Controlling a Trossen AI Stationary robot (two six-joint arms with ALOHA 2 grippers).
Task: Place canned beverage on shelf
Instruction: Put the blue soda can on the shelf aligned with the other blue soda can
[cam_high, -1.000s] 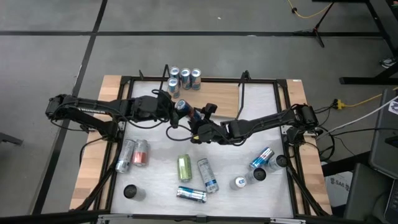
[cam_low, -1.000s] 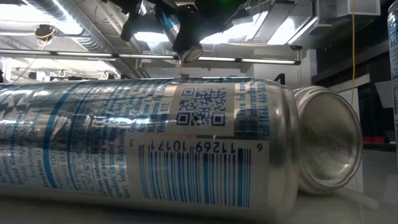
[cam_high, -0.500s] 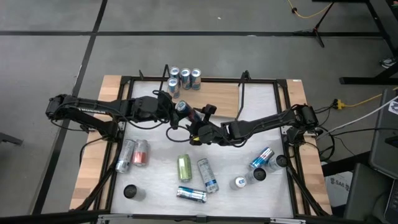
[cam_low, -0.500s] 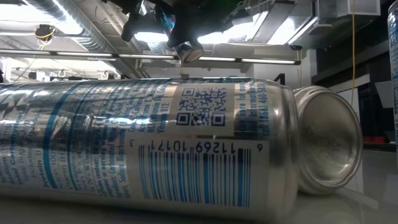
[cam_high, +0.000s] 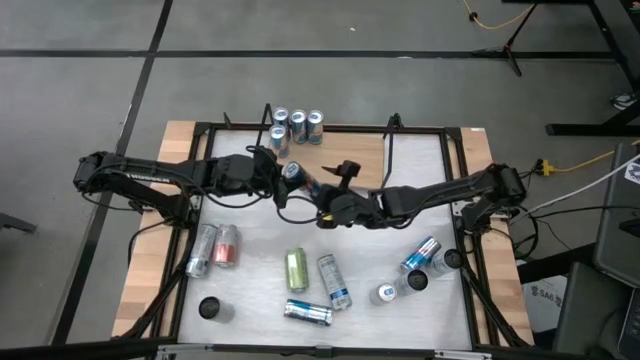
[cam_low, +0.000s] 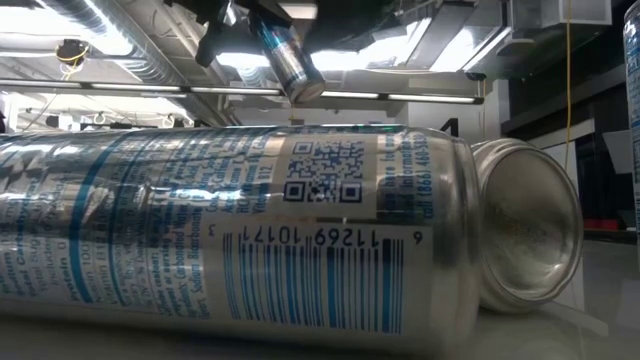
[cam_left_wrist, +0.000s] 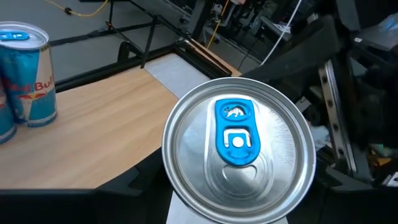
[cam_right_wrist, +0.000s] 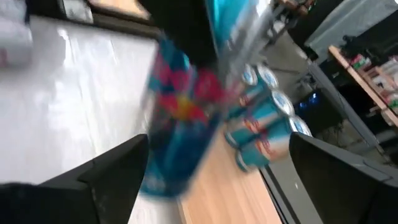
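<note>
My left gripper (cam_high: 283, 178) is shut on a blue and silver can (cam_high: 293, 172), held in the air near the shelf. The can's top with its blue tab fills the left wrist view (cam_left_wrist: 239, 149). In the low view the can (cam_low: 287, 58) slants, bottom end down. My right gripper (cam_high: 322, 207) is open just to the can's right. Its fingers stand wide apart on either side of the blurred can (cam_right_wrist: 180, 124) without touching it. The shelf's wooden board (cam_high: 345, 148) lies at the table's far edge, with several upright cans (cam_high: 297, 126) on its left part. My left gripper holds the can by its sides near the top end (cam_left_wrist: 171, 158), pinched between the two fingers; the can itself hides the fingertips. The fingers come from the table's left. The can is lifted clear of the table and tilted, its bottom end (cam_low: 305, 88) lowest.
Several cans lie on the white table: two at the left (cam_high: 214, 247), three in the near middle (cam_high: 318, 282), one at the right (cam_high: 421, 253). Upright cans (cam_high: 400, 287) stand near right. One lying can (cam_low: 230, 230) fills the low view.
My right gripper has come off the can's lower end and drawn back toward the table's right edge. The can stays in my left gripper, tilted and clear of the table; its bottom end now shows free in the low view.
</note>
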